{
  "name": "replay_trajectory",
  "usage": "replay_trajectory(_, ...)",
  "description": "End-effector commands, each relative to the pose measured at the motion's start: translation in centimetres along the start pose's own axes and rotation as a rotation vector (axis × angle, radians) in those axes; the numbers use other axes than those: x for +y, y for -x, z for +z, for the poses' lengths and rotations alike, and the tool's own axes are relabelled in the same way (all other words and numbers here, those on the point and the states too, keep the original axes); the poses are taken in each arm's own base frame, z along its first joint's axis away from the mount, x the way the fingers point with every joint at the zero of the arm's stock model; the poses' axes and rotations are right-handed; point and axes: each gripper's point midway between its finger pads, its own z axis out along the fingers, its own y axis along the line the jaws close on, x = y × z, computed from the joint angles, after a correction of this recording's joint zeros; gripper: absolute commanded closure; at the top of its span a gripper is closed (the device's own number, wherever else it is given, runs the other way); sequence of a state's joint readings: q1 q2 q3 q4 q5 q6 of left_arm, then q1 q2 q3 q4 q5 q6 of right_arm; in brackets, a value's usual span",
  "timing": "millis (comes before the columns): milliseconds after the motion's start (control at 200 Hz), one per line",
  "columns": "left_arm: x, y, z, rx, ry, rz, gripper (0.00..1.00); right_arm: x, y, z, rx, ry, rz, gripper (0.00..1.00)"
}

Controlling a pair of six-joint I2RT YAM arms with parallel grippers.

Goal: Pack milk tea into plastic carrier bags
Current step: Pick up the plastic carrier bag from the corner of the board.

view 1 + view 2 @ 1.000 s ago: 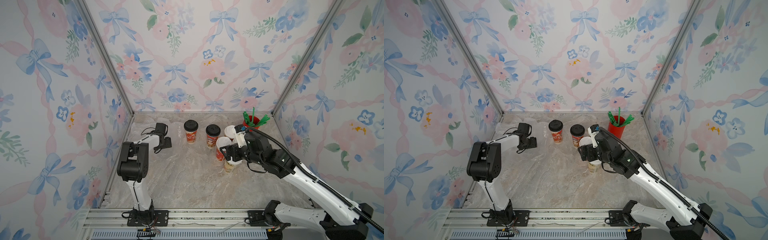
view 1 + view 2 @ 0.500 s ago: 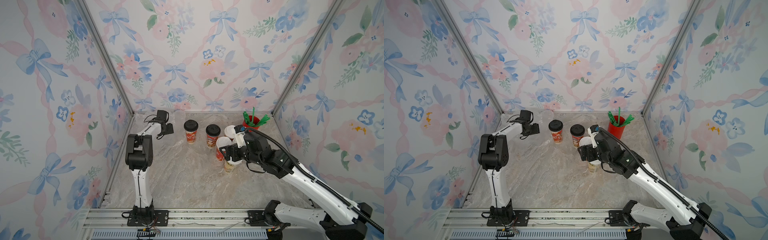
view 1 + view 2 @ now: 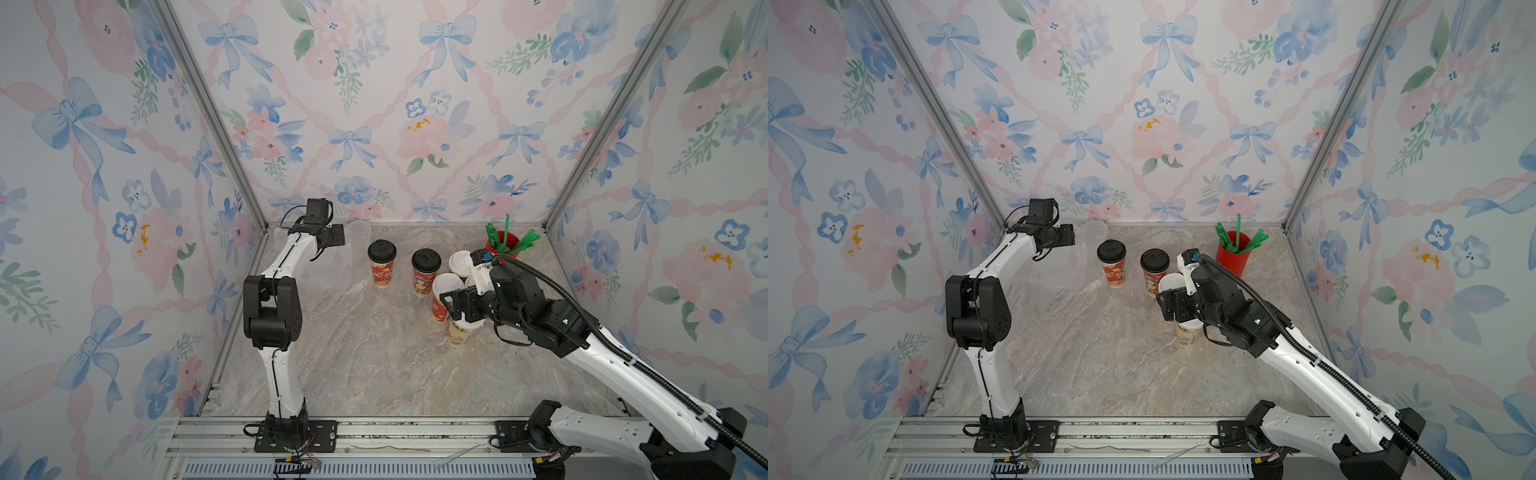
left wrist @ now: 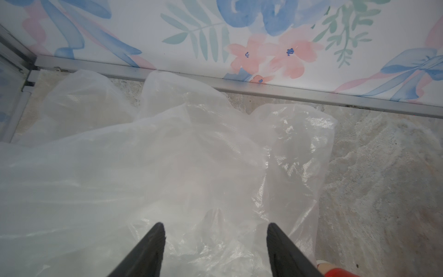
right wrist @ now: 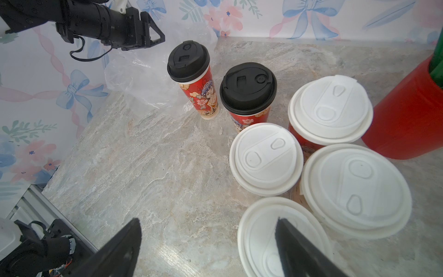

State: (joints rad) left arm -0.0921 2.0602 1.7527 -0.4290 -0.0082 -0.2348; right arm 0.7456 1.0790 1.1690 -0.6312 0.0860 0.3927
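Enclosure of three flat wall panels, back (image 3: 374, 104), left (image 3: 83, 208) and right (image 3: 706, 166), all papered alike: pale ground, watercolour blue bows, pink ribbon lattice, pink and blue blossoms, green sprigs. A bare grey aluminium post runs up each rear corner (image 3: 208, 112) (image 3: 611, 112), both splaying outward toward the top in both top views. Grey metal trim strip (image 4: 287, 92) along the foot of the back wall. Floor is a marble-look slab (image 3: 374, 365), beige-grey with rusty veining and a faint sheen. At the near edge, a silver slotted aluminium rail (image 3: 415, 432); beside it, a blue-grey vented strip (image 3: 374, 469). Light soft and even; shadows weak.
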Motion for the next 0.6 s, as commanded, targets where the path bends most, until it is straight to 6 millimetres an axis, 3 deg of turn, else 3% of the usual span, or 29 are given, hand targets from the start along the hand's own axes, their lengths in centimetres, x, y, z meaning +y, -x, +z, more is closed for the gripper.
replay_trajectory(0, -1.4, -3.2, 2.6, 0.106, -0.046, 0.012, 0.35, -0.2, 0.0, 0.1, -0.007, 0.004, 0.006, 0.11)
replay_trajectory(155, -1.8, -5.1, 4.8, 0.164, -0.076, -0.037, 0.30, -0.2, -0.1, 0.0, -0.007, 0.005, 0.010, 0.11)
replay_trajectory(295, -2.8, -5.4, 6.6, 0.185, -0.135, -0.061, 0.25, -0.2, 0.0, -0.1, -0.008, 0.004, 0.010, 0.11)
replay_trajectory(455, -3.4, -5.1, 7.9, 0.185, -0.156, -0.078, 0.43, -0.4, -0.2, 0.0, -0.003, -0.001, 0.015, 0.11)
replay_trajectory(595, -3.0, -4.2, 7.1, 0.160, -0.132, -0.083, 0.63, -0.4, -0.2, -0.1, -0.004, -0.001, 0.018, 0.11)
